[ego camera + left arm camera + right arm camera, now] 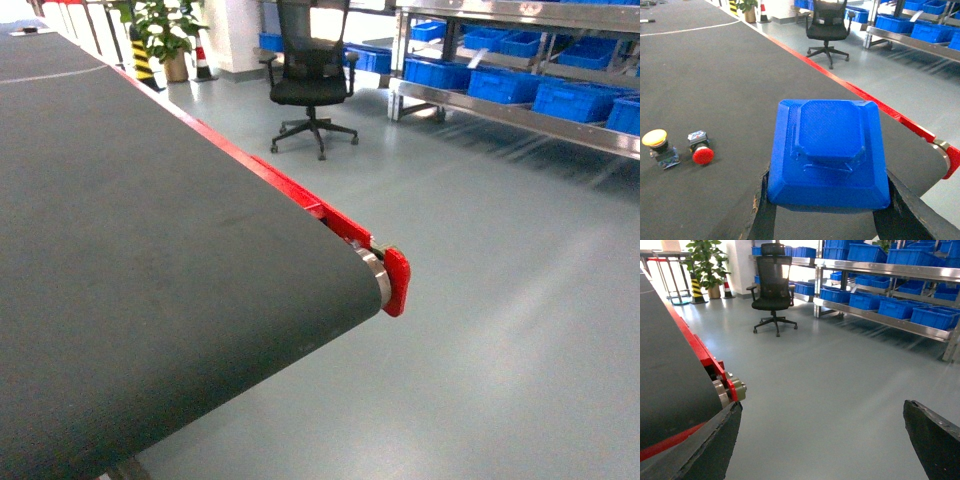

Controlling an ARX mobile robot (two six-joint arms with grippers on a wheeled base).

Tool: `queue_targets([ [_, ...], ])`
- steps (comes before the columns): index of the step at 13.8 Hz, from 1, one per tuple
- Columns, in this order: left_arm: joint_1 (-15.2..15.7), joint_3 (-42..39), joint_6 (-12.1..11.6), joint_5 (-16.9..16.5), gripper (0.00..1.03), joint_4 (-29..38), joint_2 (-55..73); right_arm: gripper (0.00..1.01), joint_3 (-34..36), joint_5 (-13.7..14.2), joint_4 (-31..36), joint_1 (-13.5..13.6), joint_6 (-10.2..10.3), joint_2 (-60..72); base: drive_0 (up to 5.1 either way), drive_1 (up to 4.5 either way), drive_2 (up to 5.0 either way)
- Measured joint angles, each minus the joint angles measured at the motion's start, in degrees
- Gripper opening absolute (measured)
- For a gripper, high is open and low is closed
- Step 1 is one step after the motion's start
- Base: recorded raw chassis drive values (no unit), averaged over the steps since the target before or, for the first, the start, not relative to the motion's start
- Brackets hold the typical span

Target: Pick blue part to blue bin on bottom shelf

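Note:
The blue part (827, 155), a square moulded cap with a raised octagonal centre, fills the left wrist view. My left gripper (826, 199) is shut on it, one dark finger (762, 215) against each side of its near edge, above the dark conveyor belt (715, 85). Blue bins (575, 98) stand in a row on the bottom shelf (520, 120) of a metal rack at the far right; they also show in the right wrist view as blue bins (935, 316). My right gripper (822, 407) is open and empty over the grey floor, beside the belt's end. Neither gripper shows in the head view.
A yellow push button (657, 145) and a red push button (701, 150) lie on the belt left of the part. The belt ends at a roller with a red guard (396, 280). A black office chair (312, 80) and a potted plant (165, 35) stand on the floor beyond.

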State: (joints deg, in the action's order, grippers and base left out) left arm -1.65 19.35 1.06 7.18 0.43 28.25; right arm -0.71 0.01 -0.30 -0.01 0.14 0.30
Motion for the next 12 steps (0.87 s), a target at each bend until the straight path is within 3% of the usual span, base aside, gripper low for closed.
queue_targets([
  [12, 0.02, 0.0, 0.0, 0.09, 0.45, 0.0, -0.02, 0.98, 0.0, 0.0, 0.0, 0.0, 0.0, 0.0, -1.5, -1.52, -1.5],
])
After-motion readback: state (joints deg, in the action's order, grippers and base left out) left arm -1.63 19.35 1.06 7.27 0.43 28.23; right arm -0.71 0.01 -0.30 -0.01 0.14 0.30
